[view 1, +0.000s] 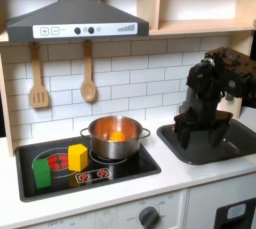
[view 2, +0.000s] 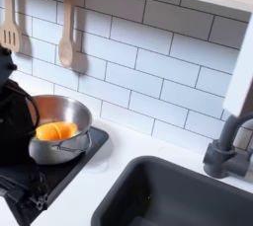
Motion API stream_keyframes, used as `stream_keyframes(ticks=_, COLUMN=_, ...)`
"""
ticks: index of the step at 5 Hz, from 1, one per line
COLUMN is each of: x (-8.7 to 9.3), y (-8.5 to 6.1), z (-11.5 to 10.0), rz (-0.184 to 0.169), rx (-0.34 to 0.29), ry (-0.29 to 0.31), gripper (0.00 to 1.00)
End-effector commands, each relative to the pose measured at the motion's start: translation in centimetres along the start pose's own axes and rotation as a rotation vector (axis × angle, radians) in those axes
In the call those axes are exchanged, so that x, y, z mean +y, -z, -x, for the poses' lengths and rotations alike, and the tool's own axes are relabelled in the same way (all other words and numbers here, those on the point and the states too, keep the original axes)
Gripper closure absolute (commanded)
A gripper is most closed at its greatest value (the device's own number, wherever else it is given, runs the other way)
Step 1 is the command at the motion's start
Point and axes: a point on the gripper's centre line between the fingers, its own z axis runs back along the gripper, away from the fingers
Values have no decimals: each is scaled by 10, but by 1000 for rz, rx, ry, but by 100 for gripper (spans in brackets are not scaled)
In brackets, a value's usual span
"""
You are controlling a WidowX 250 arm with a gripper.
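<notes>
One end effector (view 1: pixel 188 125) hangs low over the sink (view 1: pixel 232 145) at the first exterior view's right, its dark fingers just above the basin's left part; they are open, and nothing can be made out between them. The arm (view 1: pixel 215 78) rises behind it, black and bulky, against the white tiles. The sink is a dark, shallow, rectangular basin set into the white desk (view 1: pixel 180 178), and in the second exterior view it fills the lower right (view 2: pixel 173 195) with a dark tap (view 2: pixel 229 151) beside it.

One steel pot (view 1: pixel 114 138) stands on the stove (view 1: pixel 130 165) to the left of the sink in the first exterior view, well apart from the end effector, with one orange thing (view 1: pixel 117 134) inside; in the second exterior view the orange thing (view 2: pixel 54 130) lies on the pot's floor. Two blocks stand on the stove's left half, one yellow (view 1: pixel 77 157) and one green (view 1: pixel 42 171), near each other. Two wooden utensils hang on the wall above: one slotted spatula (view 1: pixel 38 78) and one spoon (view 1: pixel 88 73). One grey hood (view 1: pixel 75 18) sits above them.
</notes>
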Motion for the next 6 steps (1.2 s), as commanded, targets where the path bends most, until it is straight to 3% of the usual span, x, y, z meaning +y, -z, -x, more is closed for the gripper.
stream_keyframes(ticks=1, x=0, y=0, z=0, rz=2, rx=3, ry=1, gripper=0)
stream_keyframes(ticks=3, x=6, y=4, z=-9, rz=-17, rx=-1, ry=-5, gripper=0)
stream_keyframes(ticks=6, x=38, y=17, z=-48, rz=-34, rx=-17, ry=-67, gripper=0)
